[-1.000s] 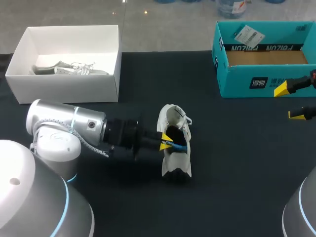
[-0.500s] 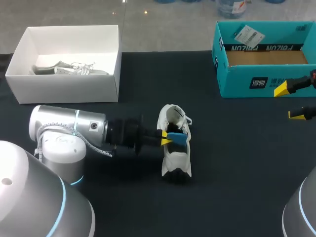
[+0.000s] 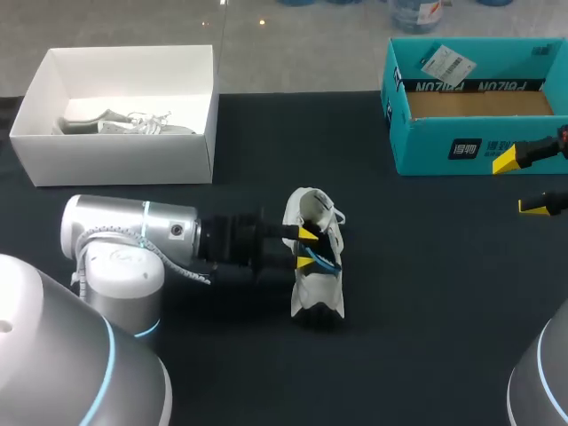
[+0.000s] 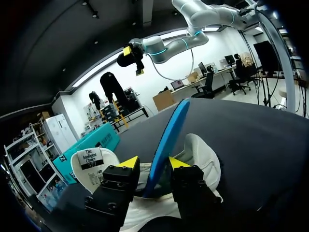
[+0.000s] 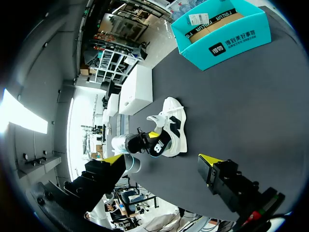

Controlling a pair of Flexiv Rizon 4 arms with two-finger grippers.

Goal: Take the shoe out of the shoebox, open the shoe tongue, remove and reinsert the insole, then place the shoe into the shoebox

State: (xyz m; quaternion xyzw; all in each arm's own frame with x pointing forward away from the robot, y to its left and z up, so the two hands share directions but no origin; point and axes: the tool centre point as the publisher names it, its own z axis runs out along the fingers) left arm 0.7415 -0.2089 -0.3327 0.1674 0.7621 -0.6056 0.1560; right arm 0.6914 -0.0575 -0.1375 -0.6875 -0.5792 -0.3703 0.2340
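Observation:
A white shoe (image 3: pixel 316 271) with black side marks lies on the dark table, opening toward my left arm. My left gripper (image 3: pixel 306 248) is at that opening with its fingers apart. The blue insole (image 4: pixel 169 133) stands on edge between them, and a gap shows at each finger. Its lower end sits in the shoe (image 4: pixel 205 157), beside the raised tongue (image 4: pixel 91 166). My right gripper (image 3: pixel 522 183) hangs open and empty at the table's right side, in front of the teal shoebox (image 3: pixel 470 146). From the right wrist, the shoe (image 5: pixel 176 126) lies far ahead of the gripper (image 5: pixel 161 162).
A white box (image 3: pixel 115 151) at the back left holds another pale shoe (image 3: pixel 124 124). The teal shoebox (image 5: pixel 222 41) stands at the back right with a cardboard sheet inside. Bare table lies between the shoe and the teal box.
My left gripper's fingers have spread apart and let go of the blue insole. Less of the insole shows above the shoe now. The right arm has not moved.

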